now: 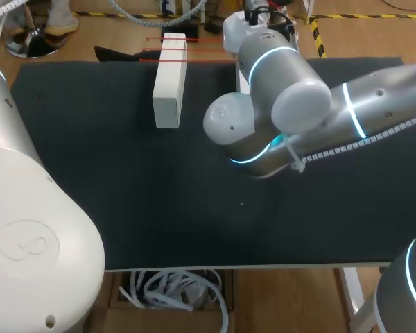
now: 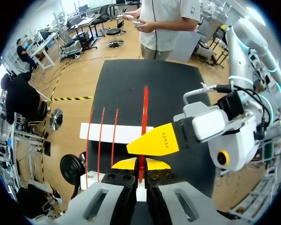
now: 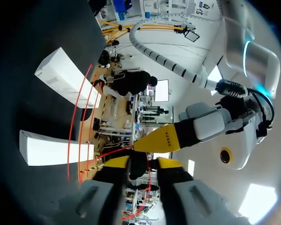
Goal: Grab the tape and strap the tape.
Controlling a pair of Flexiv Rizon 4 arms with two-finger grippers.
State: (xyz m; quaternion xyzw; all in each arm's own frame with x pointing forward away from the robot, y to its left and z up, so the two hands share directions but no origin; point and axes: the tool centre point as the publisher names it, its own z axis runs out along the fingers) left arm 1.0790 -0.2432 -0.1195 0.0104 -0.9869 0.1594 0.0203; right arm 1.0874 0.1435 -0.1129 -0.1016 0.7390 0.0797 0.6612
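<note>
A long white box (image 1: pixel 170 83) lies on the black mat, with thin red tape (image 1: pixel 168 61) crossing its far end. In the left wrist view several red tape strands (image 2: pixel 144 112) run over the box (image 2: pixel 112 133), and my left gripper (image 2: pixel 140 165) is shut on one strand above it. My right gripper's yellow finger (image 2: pixel 154 140) sits just ahead of it. In the right wrist view my right gripper (image 3: pixel 143 164) stands open, with a red strand (image 3: pixel 114 152) passing by its fingertips and the left gripper's yellow finger (image 3: pixel 159 138) close ahead. Both grippers are hidden in the head view.
My right arm (image 1: pixel 284 104) reaches over the middle of the mat (image 1: pixel 125 208) and covers what lies under it. A second white block (image 3: pixel 42 147) shows beside the box (image 3: pixel 65 77) in the right wrist view. My left arm (image 1: pixel 28 229) fills the near left corner.
</note>
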